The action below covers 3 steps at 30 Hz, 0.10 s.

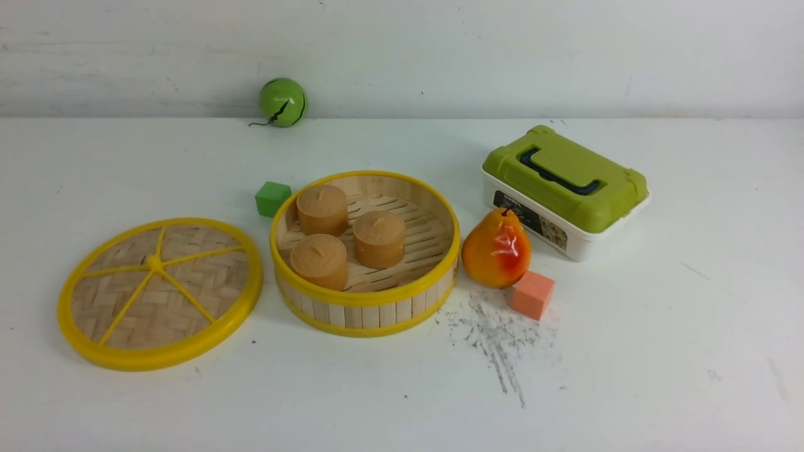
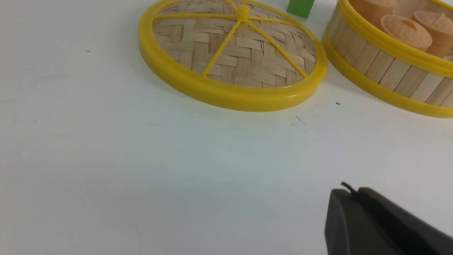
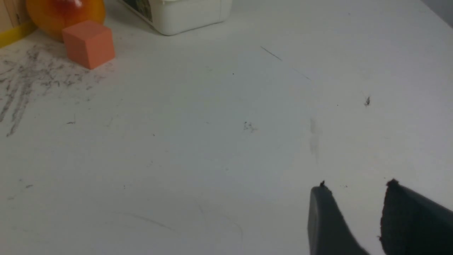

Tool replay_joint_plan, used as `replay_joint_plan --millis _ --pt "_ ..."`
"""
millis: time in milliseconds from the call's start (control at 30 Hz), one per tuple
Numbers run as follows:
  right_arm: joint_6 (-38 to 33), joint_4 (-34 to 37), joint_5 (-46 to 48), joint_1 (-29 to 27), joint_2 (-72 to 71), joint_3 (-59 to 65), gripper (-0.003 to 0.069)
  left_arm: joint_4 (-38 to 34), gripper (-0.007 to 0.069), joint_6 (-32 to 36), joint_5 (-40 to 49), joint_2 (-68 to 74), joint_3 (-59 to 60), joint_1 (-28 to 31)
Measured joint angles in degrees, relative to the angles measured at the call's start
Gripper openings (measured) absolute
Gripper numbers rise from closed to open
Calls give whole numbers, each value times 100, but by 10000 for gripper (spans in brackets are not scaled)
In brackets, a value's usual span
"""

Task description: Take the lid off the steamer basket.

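Observation:
The lid [image 1: 159,292], a woven bamboo disc with a yellow rim and spokes, lies flat on the table to the left of the steamer basket [image 1: 367,301], just apart from it. The basket is uncovered and holds three brown round cakes [image 1: 379,238]. The lid [image 2: 231,56] and the basket [image 2: 382,69] also show in the left wrist view. My left gripper [image 2: 354,191] is shut and empty over bare table, short of the lid. My right gripper [image 3: 357,186] is open and empty over bare table. Neither gripper shows in the front view.
A green cube [image 1: 272,198] sits behind the basket's left side. A pear [image 1: 496,249] and an orange cube [image 1: 532,294] stand to its right, with a white box with a green lid [image 1: 565,188] behind them. A green ball [image 1: 282,102] rests at the back wall.

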Motion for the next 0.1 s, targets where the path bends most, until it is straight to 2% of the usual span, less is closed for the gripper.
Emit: replay_joint_plan --millis 100 --pt "0 0 0 0 0 0 240 0 15 0 0 0 0 0"
